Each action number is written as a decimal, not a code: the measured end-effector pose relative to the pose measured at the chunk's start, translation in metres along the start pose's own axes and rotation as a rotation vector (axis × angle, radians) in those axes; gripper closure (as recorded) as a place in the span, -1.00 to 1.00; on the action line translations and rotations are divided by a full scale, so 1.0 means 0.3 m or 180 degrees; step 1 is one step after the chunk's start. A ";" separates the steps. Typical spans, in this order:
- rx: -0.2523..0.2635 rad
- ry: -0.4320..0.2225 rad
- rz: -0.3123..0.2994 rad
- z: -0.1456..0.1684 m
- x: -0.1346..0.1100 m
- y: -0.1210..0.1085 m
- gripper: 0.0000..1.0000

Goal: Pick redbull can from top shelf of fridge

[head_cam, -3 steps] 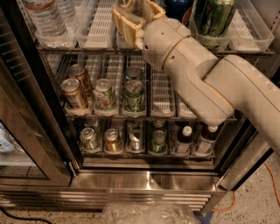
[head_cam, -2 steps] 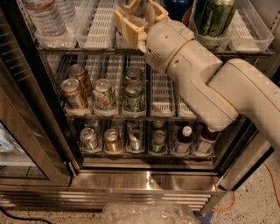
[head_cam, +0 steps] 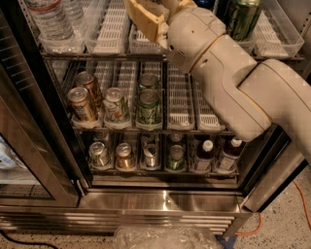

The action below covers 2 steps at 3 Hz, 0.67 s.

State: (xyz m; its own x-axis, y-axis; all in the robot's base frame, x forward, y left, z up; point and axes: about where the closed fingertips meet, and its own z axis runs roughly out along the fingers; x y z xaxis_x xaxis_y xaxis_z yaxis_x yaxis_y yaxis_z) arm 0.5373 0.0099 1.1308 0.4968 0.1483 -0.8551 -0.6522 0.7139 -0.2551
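The fridge stands open, its steel base low in the camera view. The top shelf has white slotted lane trays along the upper edge. My gripper, tan-coloured, reaches into the middle lanes of that shelf on a thick white arm coming from the right. The redbull can does not show; it is hidden by the gripper or lies above the picture's edge. A green can stands right of the gripper, and a dark blue can just shows behind the arm.
Water bottles stand at the top shelf's left. The middle rack holds several cans; the lowest rack holds cans and bottles. The dark-framed glass door at left is shut. A clear plastic bag and an orange cable lie on the floor.
The gripper and arm have moved a little upward and to the right. The cans and bottles have not moved.
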 end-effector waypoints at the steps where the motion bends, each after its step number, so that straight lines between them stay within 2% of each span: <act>1: -0.0113 0.0110 -0.0020 -0.048 0.005 0.046 1.00; 2: -0.0257 0.0360 0.0139 -0.116 0.028 0.111 1.00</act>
State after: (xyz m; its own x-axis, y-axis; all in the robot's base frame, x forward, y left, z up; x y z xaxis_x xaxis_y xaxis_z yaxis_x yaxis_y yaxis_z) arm 0.4998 0.0112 1.0992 0.4023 0.0968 -0.9104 -0.7179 0.6505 -0.2480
